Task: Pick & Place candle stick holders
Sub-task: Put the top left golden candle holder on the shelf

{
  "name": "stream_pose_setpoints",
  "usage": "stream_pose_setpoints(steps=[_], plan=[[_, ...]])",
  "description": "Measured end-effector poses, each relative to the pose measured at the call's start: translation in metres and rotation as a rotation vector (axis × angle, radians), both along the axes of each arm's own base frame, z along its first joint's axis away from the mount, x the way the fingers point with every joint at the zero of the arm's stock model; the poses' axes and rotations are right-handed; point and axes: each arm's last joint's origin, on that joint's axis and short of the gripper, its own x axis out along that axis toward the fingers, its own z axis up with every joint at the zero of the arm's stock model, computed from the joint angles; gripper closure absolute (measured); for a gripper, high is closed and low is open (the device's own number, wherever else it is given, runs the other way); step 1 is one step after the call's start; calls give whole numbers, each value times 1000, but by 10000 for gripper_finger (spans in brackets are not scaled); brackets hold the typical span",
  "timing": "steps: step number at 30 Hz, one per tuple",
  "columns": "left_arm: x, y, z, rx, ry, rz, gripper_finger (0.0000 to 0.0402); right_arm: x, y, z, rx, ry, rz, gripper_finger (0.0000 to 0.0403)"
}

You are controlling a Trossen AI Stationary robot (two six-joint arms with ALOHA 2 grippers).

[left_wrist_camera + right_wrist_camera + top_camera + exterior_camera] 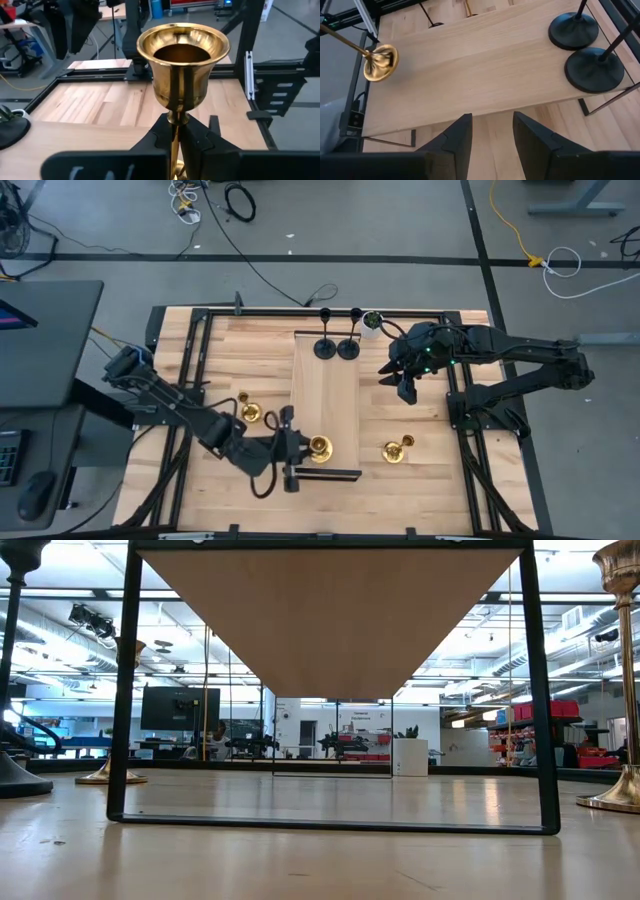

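A raised wooden platform [325, 395] stands mid-table. Two black holders [325, 348] [348, 348] stand on their bases at its far end. My left gripper [296, 448] is shut on a brass holder [320, 448] at the platform's near left corner. Two more brass holders stand on the table, one left [248, 412] and one right [395, 450] of the platform. A third black holder [15, 670] stands left of the platform, hidden under my left arm in the high view. My right gripper [402, 387] is open and empty, above the table right of the platform. My left gripper pinches the brass holder's thin stem [176, 131] between its two fingers, just below the cup [182, 60]. The fingers come level from the table's left and lie across the stem. The holder is upright, its base [381, 62] at the platform's top; whether it rests there I cannot tell.
A small white pot with a green plant [372, 323] stands at the far edge beside the black holders. The platform rests on a black frame whose legs [122, 690] [538, 690] stand on the table. Black rails border the table [200, 370].
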Motion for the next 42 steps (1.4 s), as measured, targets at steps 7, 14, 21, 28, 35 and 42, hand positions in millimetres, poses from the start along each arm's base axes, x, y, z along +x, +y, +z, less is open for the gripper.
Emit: stream_pose_setpoints(steps=[7,14,21,28,35,42], plan=[[9,14,-4,-64,39,-20,386,0,0,0,-14,-3,13,261],[13,5,-13,-56,47,-26,386,0,0,0,-17,-4,15,261],[16,2,-19,-53,52,-27,386,0,0,0,-12,-3,10,261],[17,3,-18,-53,45,-23,387,0,0,0,-12,-3,11,261],[17,2,-18,-65,44,-21,381,0,0,0,-12,-3,11,261],[17,3,-18,-74,45,-24,371,0,0,0,-12,-3,11,261]])
